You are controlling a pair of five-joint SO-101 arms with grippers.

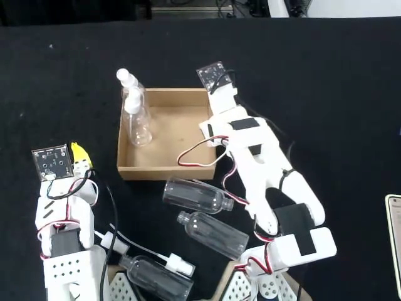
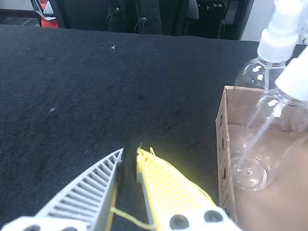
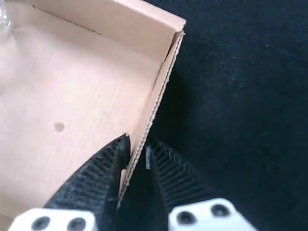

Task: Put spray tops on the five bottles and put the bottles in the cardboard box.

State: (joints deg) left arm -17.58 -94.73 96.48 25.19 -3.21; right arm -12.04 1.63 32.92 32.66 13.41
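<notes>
Two of the five are done: two topped bottles (image 1: 136,116) stand in the far left corner of the box (image 1: 161,170), so the work is at the third. The right gripper (image 3: 137,148) sits astride the box's right wall, one finger inside and one outside. As I judge it, it is pinched on the cardboard, likely to steady the box. The left gripper (image 2: 130,156) hovers over bare table left of the box, its jaws nearly together with nothing between them. Near the box, between the arms, lie an open-necked bottle (image 1: 195,195), a second bottle (image 1: 213,233) just nearer and also open-necked, and a third bottle (image 1: 156,279) nearest. A spray top (image 1: 178,266) lies at the third bottle; whether it is seated I cannot tell. A loose top (image 1: 108,240) with its long tube lies by the left arm. The next move calls for one gripper to hold a bottle upright while the other threads the tube into the neck. The round bottles may roll, the left arm's cable (image 1: 114,210) runs beside the loose top, and the right arm lies just right of the bottles. A flat device (image 1: 395,238) lies at the right edge.
</notes>
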